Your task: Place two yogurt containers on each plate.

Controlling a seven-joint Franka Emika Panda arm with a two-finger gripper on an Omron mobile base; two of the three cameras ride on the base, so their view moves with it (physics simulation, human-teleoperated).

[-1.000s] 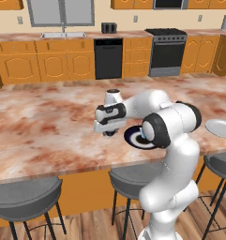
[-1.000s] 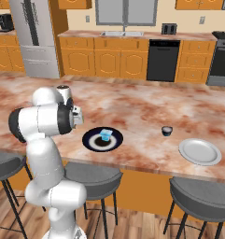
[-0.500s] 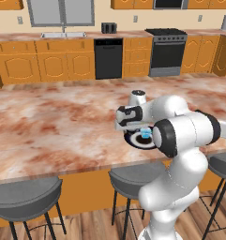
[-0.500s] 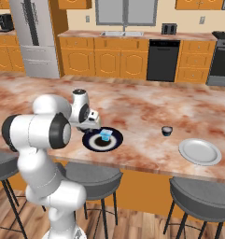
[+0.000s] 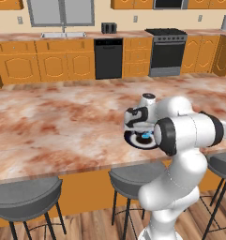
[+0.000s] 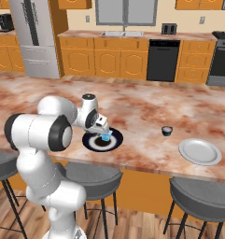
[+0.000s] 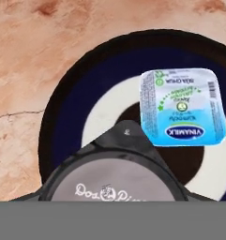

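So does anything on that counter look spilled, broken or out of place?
Nothing stands out. A blue cup lies flat on the dark plate, and the tool holds a round cup just above that plate. Another round cup stands upright on the counter beside the grey plate. No spills or damage show.

Even, bright, diffuse light throughout; no visible source. Rendered look, flat shading. Soft highlights on white arm [image 5: 180, 136] casing, no harsh glare. No clear shadow on desk [image 6: 146, 107] beside dark plate [image 6: 102, 140]. Base views slightly soft. Hand view sharp on blue yogurt lid [image 7: 182, 108]; dark lid [image 7: 116, 180] nearest lens slightly blurred.
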